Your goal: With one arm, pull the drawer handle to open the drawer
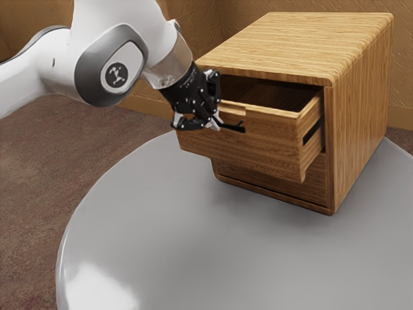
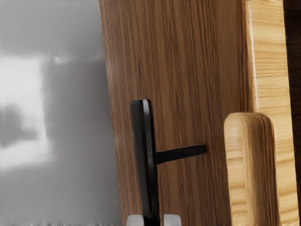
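- The round grey table (image 1: 193,258) takes the near part of the scene, and a brown floor lies around it.
- The wooden cabinet (image 1: 361,97) stands on the far right part of the table.
- The white arm (image 1: 97,58) comes in from the exterior view's upper left and reaches to the cabinet's front.
- The top drawer (image 1: 264,139) stands partly pulled out of the cabinet toward the left, and its dark inside is visible from above. The lower drawer (image 1: 277,181) sits flush under it.
- The black gripper (image 1: 210,124) is at the left end of the drawer front.
- The black drawer handle (image 1: 233,128) is a thin bar on this front. In the wrist view the bar (image 2: 143,160) runs between two pale finger pads (image 2: 172,220), which pinch it from both sides.
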Controlling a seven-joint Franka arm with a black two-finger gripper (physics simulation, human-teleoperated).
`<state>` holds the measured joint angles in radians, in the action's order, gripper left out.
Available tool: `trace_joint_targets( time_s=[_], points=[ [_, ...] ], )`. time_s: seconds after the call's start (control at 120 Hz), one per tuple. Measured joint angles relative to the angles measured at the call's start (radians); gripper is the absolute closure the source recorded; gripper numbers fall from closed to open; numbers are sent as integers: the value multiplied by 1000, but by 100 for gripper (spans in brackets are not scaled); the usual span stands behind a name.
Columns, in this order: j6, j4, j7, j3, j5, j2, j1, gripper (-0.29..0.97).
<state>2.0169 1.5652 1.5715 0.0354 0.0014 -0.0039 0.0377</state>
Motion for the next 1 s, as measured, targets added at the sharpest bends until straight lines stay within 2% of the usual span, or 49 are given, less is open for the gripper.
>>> trace_joint_targets(
  time_s=[0.542,1.0],
  points=[
    [-34,96,8,2,-12,-96,0,79],
    [-42,223,12,4,-19,-219,2,79]
  ],
)
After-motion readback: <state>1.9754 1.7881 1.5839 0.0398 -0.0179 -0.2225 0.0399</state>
